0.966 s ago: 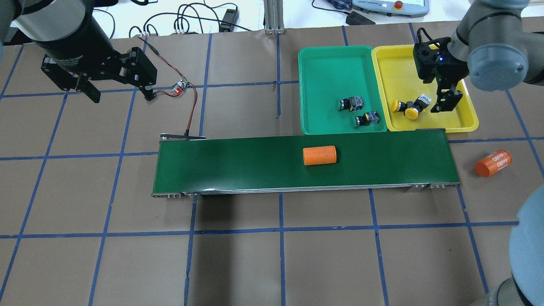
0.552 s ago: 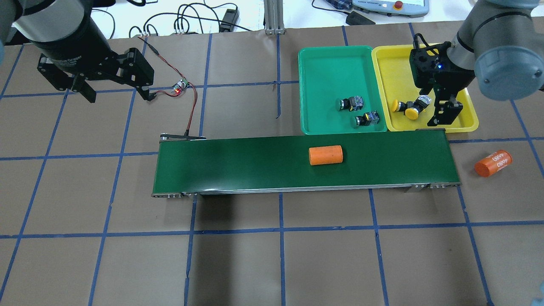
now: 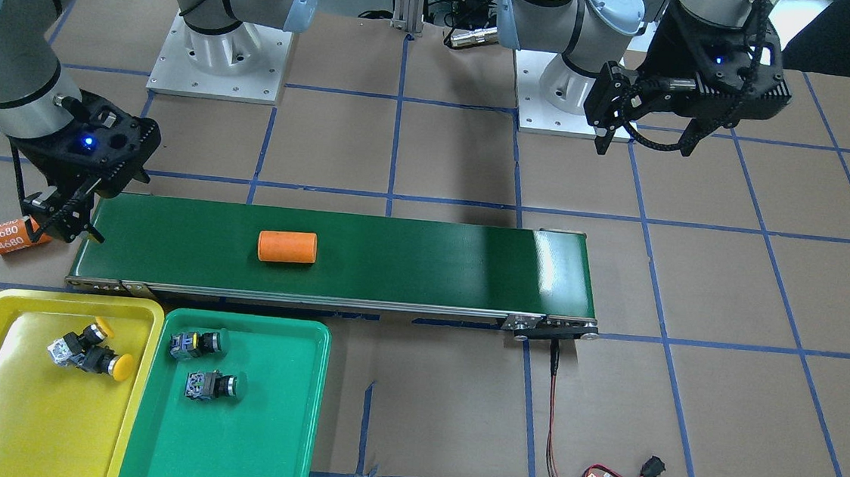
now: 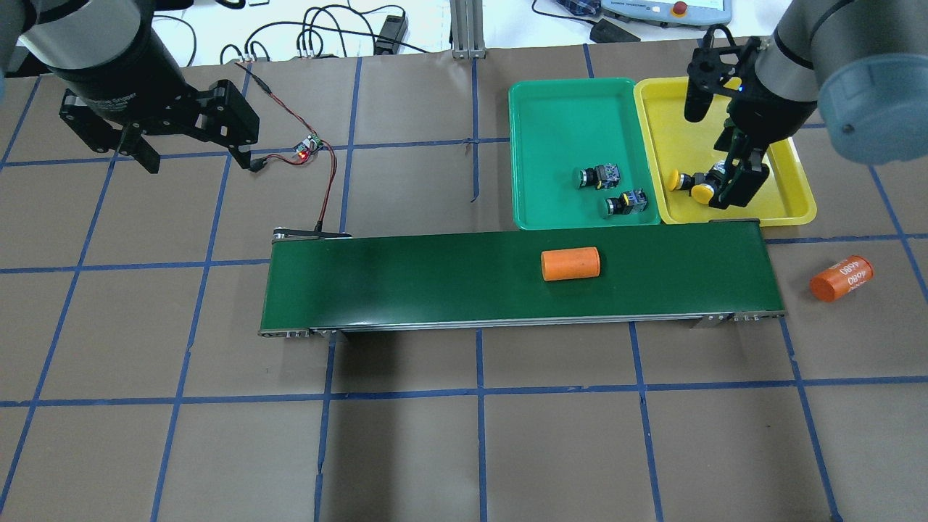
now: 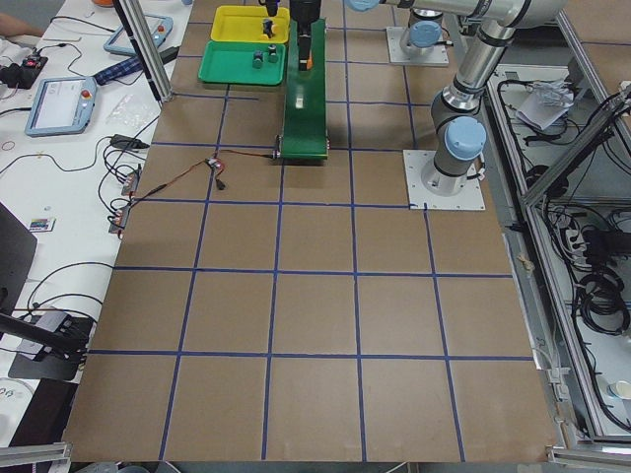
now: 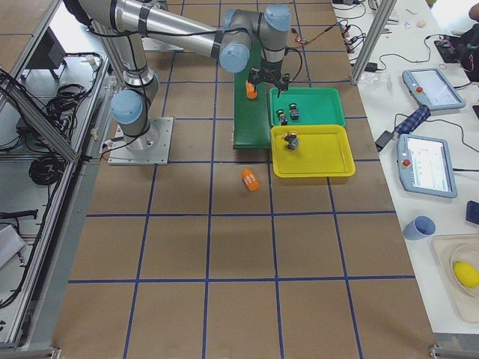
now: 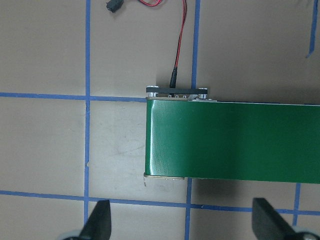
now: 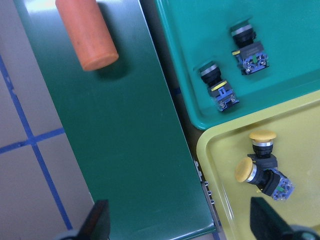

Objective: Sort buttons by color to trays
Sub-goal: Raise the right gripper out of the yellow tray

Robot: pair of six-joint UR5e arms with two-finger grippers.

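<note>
two yellow buttons (image 8: 260,165) touching, lying in the yellow tray (image 4: 797,206), two green buttons (image 8: 232,65) side by side in the green tray (image 4: 551,109), trays edge to edge

Both arms (image 4: 101,58) (image 4: 797,72) aloft (jaws spread, empty)

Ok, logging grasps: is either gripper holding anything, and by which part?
Nothing is held: the left gripper and the right gripper are both open, with nothing between their fingers.

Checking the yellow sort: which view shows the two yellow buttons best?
Right wrist-mounted: the yellow buttons appear large and unobstructed. Front-facing shows them smaller; overhead, the right gripper overlaps them; side views, specks.
</note>
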